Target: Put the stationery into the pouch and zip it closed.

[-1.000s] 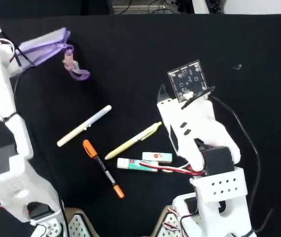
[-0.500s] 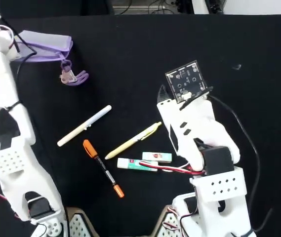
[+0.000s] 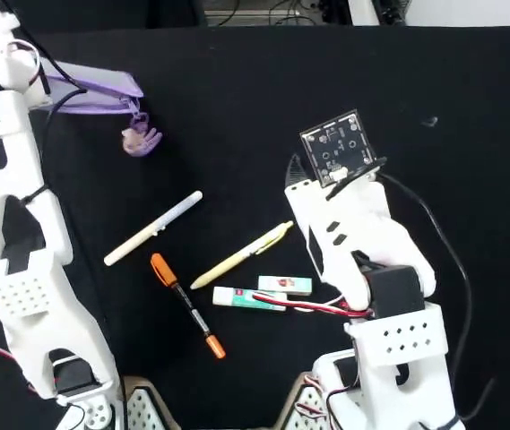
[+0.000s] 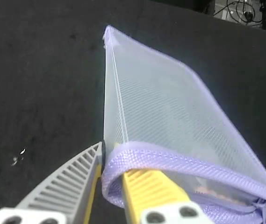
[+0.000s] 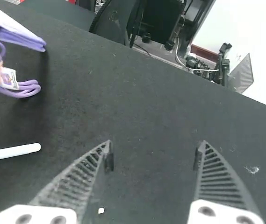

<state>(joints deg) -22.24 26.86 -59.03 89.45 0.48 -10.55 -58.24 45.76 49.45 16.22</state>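
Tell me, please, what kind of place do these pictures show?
Probably a robotics lab or workshop: a black-covered table, two white robot arms mounted at its near edge, and cables and equipment in the room behind.

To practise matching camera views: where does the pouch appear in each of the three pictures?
High view: pouch at the table's far left corner.
Left wrist view: pouch close up, its edge clamped in the left gripper.
Right wrist view: pouch corner far beyond the open right gripper.
Shared landmark: purple zip edge.
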